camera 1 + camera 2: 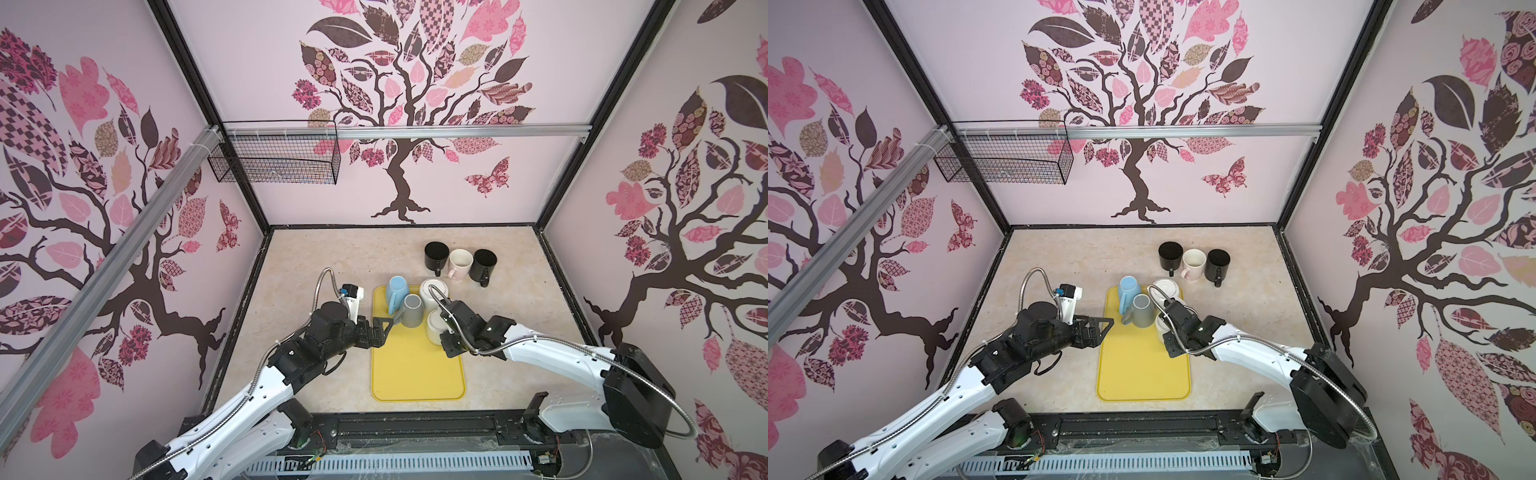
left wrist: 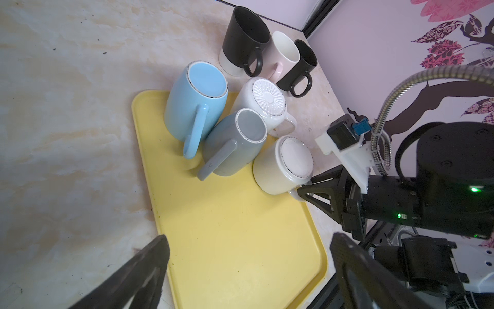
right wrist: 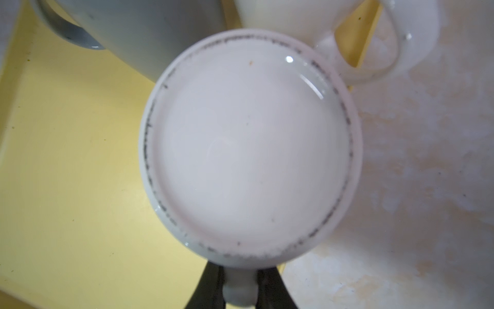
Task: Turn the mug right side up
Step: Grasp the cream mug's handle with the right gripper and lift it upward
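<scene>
The mug (image 3: 248,139) is cream-white and stands upside down, base up, at the right edge of the yellow tray (image 1: 415,374). It also shows in both top views (image 1: 433,330) (image 1: 1159,326) and in the left wrist view (image 2: 283,166). My right gripper (image 3: 240,290) is shut on the mug's handle, reaching in from the right (image 1: 448,332) (image 2: 302,191). My left gripper (image 2: 248,240) is open with nothing between its fingers, over the tray's left edge (image 1: 380,328) (image 1: 1102,328).
Three more upside-down mugs crowd the tray's far end: blue (image 1: 397,293), grey (image 1: 411,309) and ribbed white (image 1: 434,291), the last two close to the held mug. Two black mugs (image 1: 436,253) (image 1: 484,264) and a pink one (image 1: 460,264) stand upright behind. A wire basket (image 1: 274,160) hangs on the back wall.
</scene>
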Robot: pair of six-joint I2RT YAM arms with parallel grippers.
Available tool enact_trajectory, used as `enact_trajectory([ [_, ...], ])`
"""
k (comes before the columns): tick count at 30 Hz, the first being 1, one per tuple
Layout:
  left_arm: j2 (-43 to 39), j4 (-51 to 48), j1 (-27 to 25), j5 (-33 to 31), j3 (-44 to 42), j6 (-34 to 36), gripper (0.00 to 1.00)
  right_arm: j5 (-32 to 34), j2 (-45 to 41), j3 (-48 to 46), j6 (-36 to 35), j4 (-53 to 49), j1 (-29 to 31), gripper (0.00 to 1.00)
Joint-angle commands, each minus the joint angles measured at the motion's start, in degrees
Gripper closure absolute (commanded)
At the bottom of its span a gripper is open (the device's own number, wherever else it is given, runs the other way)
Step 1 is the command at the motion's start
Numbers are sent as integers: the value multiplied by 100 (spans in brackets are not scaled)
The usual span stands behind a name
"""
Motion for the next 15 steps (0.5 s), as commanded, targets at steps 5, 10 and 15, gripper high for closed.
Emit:
enact_trajectory([
  [5,-315,-79,34,-88,-81,-69,3,-537,-1140,199,260,515,44,100],
  [10,-642,-110,36,-57,-117,-223,4,-866,-1865,119,521,1156,40,100],
  [15,-1394,150,34,29,-362,-278,4,-1189,-2237,224,734,1644,42,100],
])
